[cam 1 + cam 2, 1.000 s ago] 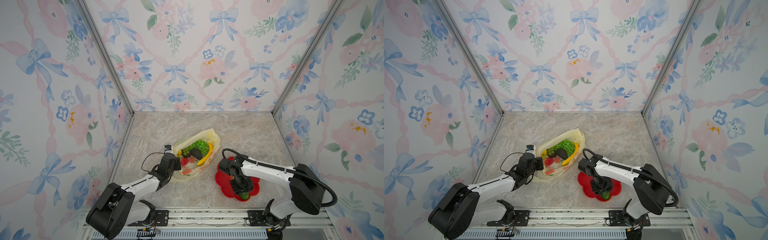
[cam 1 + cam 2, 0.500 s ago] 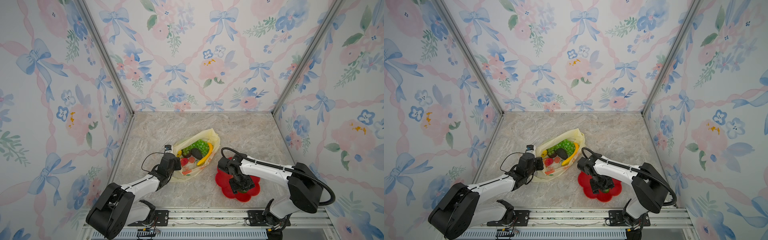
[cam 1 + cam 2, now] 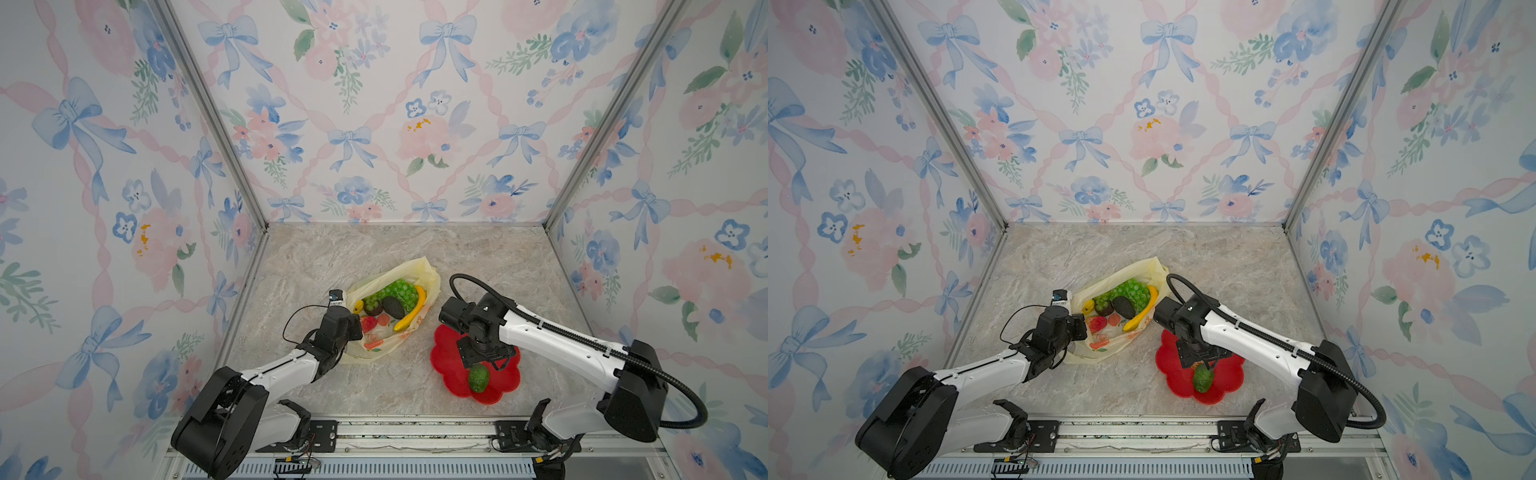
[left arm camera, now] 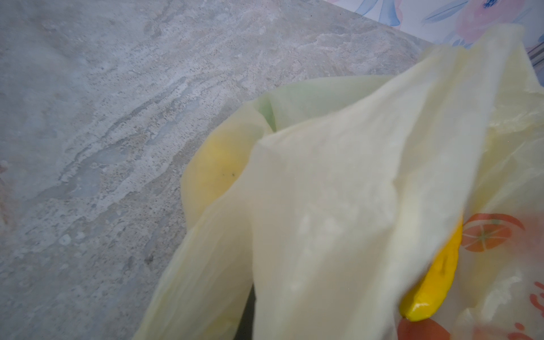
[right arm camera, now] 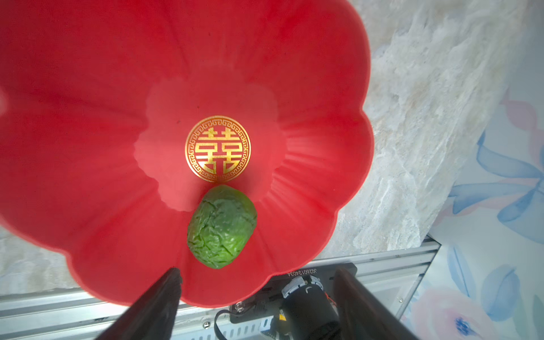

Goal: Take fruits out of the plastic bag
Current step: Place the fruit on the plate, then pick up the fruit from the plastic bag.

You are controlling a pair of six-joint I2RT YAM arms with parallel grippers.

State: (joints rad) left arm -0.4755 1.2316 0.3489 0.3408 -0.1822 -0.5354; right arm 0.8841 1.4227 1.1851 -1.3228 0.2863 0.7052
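Two top views: left end effector clamped on bag rim; grapes, banana, avocado inside, just beyond it.
Left wrist: bag film right against it.
Right wrist: right end effector wide; green fruit on plate, just past fingertips.

right gripper | fingers opened | green fruit freed on plate

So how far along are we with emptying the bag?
Done: one green fruit lies on the plate, with the right gripper open above it. In hand: the left gripper is shut on the bag at its edge, holding it; no fruit is gripped. Left: the grapes, banana, avocado, strawberry and lemon lie in the bag, so most of the job is ahead.
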